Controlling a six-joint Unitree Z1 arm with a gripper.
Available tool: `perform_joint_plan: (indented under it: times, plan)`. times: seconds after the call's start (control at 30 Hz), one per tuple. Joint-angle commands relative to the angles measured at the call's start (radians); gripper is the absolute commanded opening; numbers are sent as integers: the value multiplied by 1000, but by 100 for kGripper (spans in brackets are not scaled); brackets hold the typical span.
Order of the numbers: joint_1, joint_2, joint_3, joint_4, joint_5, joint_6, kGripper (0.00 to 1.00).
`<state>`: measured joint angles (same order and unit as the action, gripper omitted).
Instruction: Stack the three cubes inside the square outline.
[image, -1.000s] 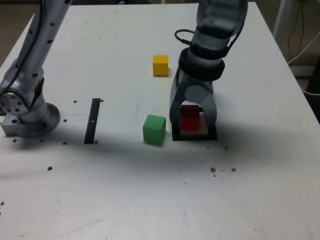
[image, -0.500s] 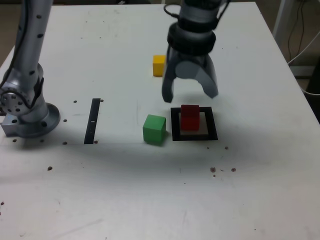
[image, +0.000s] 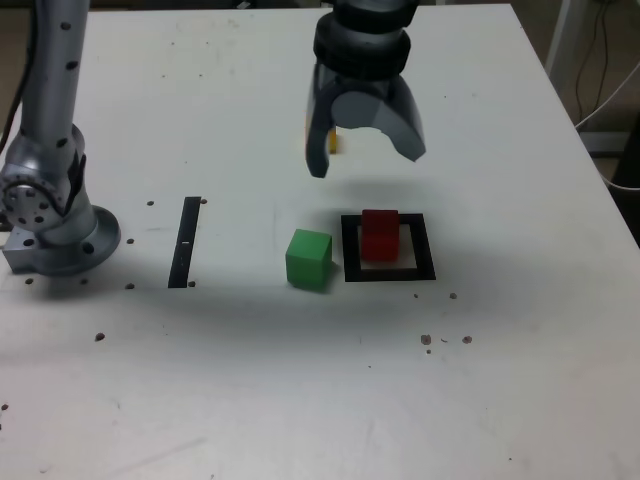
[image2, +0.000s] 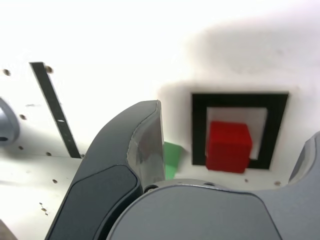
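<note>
Red cube sits inside the square outline, green cube just left, yellow cube farther back, both unstacked; gripper hangs above, jaws spread, empty.

no readable text, labels or numbers anywhere

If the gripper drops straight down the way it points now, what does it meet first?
Probably bare table behind the red cube, near the yellow cube. The open gripper holds nothing; depth is uncertain.
</note>
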<state>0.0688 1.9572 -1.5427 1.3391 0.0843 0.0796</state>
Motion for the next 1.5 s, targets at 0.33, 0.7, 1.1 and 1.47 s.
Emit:
perform_joint_plan:
  times: [0.33,0.7,1.1,1.47]
  plan:
    - [182,-22,58,2,48,93,99]
    - [331,25,6,-1,66,231,99]
    - [407,83,-96,40,90,481,99]
    - [418,104,-93,42,86,501,99]
